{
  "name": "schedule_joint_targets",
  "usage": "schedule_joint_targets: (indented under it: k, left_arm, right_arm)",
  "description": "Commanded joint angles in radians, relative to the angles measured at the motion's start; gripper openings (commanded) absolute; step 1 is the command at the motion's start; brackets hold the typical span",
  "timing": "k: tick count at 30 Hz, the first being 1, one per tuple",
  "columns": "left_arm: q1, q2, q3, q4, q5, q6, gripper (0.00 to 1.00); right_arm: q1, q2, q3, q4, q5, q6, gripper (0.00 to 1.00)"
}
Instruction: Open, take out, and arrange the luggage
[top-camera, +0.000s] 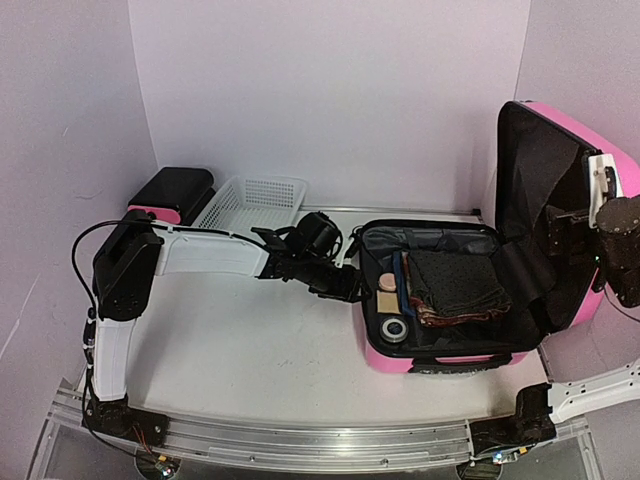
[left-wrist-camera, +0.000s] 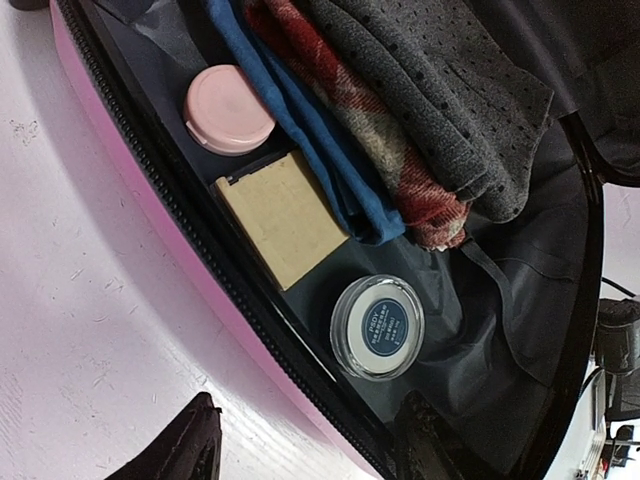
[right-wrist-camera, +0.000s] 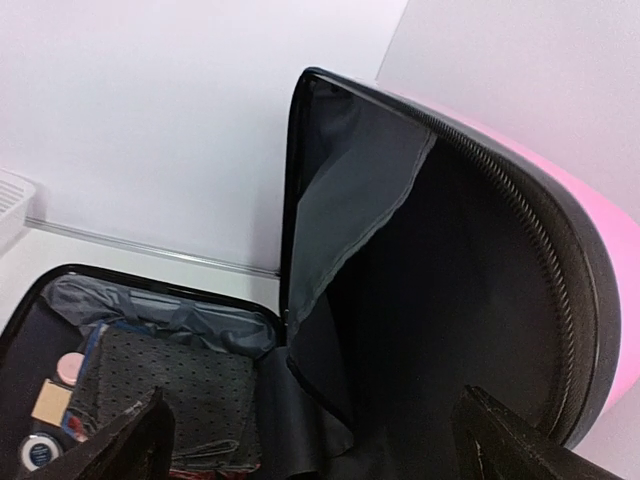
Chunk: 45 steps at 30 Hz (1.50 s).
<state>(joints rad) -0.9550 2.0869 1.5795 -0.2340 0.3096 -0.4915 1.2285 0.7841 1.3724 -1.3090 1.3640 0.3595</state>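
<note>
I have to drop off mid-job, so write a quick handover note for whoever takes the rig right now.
Left gripper: open, holding nothing, astride the left rim of the luggage, one finger outside, one inside.
Right gripper: open, facing the raised lid; I cannot tell whether it touches.
Done: luggage unzipped and open, lid upright.
Left: nothing is out yet. Folded clothes, pink jar, tan box and round tin all lie inside; take them out and arrange them.

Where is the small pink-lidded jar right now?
The jar sits inside the open luggage, against its left wall in the top view, beyond the tan box, beside the blue cloth.
</note>
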Motion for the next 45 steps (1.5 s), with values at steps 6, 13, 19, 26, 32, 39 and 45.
schedule_joint_targets:
  k: [6, 13, 19, 26, 32, 39, 45]
  left_arm:
    - [0.020, -0.033, -0.020, -0.080, -0.122, 0.045, 0.28]
    - [0.039, -0.114, -0.115, -0.080, -0.163, 0.058, 0.04]
    - [0.040, -0.167, -0.180, -0.080, -0.177, 0.051, 0.00]
    - [0.044, -0.235, -0.209, -0.072, -0.095, 0.057, 0.34]
    - [0.044, -0.304, -0.176, -0.055, -0.043, 0.043, 0.76]
    - [0.016, -0.137, -0.002, -0.002, 0.001, -0.017, 0.95]
    - [0.010, -0.005, 0.110, -0.029, -0.081, -0.008, 0.76]
  right_arm:
    - [-0.007, 0.032, 0.094, 0.011, -0.106, -0.014, 0.98]
    - [-0.007, 0.053, 0.082, 0.011, -0.002, 0.001, 0.98]
    - [-0.007, -0.044, 0.057, 0.007, 0.043, 0.024, 0.98]
    - [-0.007, -0.013, 0.049, 0.005, -0.051, -0.002, 0.98]
    - [-0.007, 0.039, 0.046, 0.004, -0.137, 0.017, 0.98]
    - [-0.007, 0.064, 0.058, 0.003, -0.190, 0.033, 0.98]
    - [-0.007, 0.063, 0.064, 0.003, -0.231, 0.039, 0.98]
